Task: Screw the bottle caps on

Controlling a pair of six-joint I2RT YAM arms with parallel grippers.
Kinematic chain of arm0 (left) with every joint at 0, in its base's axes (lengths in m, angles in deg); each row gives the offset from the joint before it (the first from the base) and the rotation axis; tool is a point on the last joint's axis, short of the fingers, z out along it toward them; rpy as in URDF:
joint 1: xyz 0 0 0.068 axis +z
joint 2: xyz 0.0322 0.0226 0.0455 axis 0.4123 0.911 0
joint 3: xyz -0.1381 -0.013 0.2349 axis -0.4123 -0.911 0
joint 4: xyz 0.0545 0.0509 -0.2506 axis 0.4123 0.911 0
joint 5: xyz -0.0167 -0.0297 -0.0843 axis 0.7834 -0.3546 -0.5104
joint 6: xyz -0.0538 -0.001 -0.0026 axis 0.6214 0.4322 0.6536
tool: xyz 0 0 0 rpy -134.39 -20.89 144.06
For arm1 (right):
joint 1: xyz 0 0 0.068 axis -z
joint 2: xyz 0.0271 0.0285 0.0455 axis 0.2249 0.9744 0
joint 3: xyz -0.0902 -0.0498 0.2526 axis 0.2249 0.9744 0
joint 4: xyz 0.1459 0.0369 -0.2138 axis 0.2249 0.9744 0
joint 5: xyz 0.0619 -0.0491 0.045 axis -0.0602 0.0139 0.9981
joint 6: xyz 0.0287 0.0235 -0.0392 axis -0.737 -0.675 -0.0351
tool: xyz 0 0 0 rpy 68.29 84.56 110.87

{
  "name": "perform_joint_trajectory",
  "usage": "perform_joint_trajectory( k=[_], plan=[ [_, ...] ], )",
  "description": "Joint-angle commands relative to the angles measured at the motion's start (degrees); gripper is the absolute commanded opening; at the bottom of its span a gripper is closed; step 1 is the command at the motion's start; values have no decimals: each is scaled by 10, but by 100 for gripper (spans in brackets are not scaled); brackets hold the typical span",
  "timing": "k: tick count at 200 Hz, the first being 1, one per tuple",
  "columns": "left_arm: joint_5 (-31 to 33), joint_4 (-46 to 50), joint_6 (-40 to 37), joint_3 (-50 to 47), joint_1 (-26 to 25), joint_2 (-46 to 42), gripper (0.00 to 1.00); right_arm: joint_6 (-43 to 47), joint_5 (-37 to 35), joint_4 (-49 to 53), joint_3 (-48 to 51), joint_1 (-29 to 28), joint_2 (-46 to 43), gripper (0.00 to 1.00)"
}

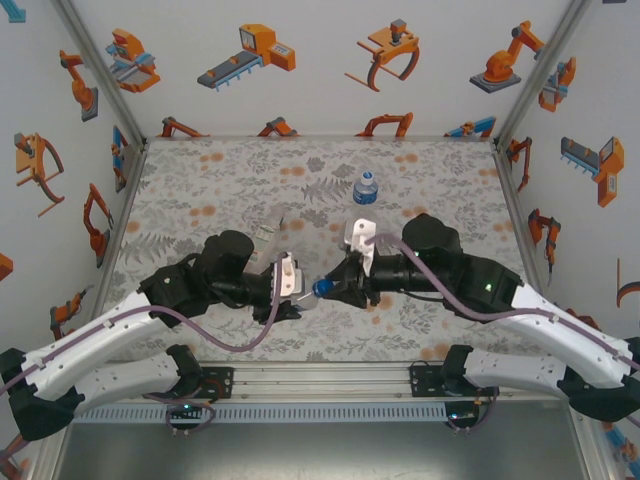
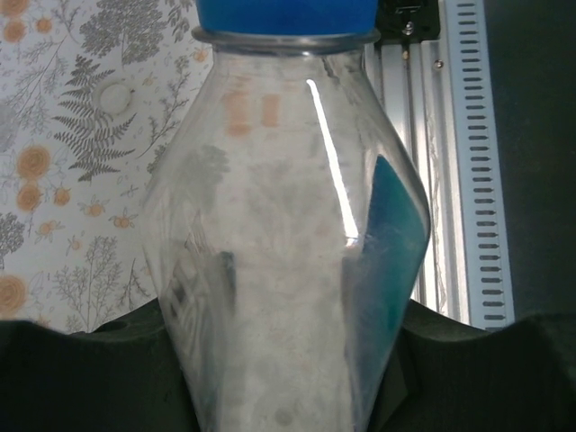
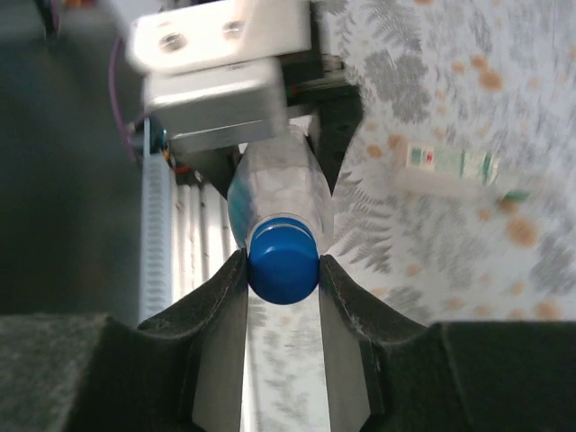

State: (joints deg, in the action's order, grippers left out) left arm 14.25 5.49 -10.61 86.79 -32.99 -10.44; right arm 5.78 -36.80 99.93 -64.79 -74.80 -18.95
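Since its clear wall is thin and already dented where it is gripped, the held bottle (image 2: 270,252) looks light and soft. A hard squeeze would likely buckle it, and the glossy plastic may turn in the grasp. The left pincer (image 1: 298,292) is pressed together on its body and holds it tilted above the table (image 1: 200,170), with the neck pointing out past the fingertips towards the right pincer (image 1: 335,288). The stiffer shoulder below the neck ring seems the better place to hold it.

Another bottle (image 1: 366,187) stands upright well beyond the right pincer on the far side, with a blue top. It probably tips over easily. The slim bottle (image 3: 450,166) lies flat, past the right pincer's fingertips and off to one side. It would likely roll if nudged.

The blue cap (image 3: 283,263) sits on the held bottle's neck, pinched between the right pincer's two fingers. It is small, hard and smooth, so it is best taken across its rim as it is here.

The held bottle's blue label shows no legible writing. The slim bottle's label is white and green, with print too small to read.
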Motion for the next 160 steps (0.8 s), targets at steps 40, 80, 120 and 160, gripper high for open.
perform_joint_trajectory(
  k=[40, 80, 120, 160],
  plan=[
    [63, -87, -6, -2, -2, 19, 0, -723, -264, 16, 63, 1, 5, 0],
    [64, -83, -11, 11, -2, 38, 0, -742, -226, -14, 43, 1, 44, 0],
    [52, -71, -7, 11, -1, 28, 0, -542, -274, 19, 10, 1, 2, 42],
    [13, -46, -1, 18, -2, 29, 0, -220, -258, -2, -3, 4, -63, 59]
  ],
)
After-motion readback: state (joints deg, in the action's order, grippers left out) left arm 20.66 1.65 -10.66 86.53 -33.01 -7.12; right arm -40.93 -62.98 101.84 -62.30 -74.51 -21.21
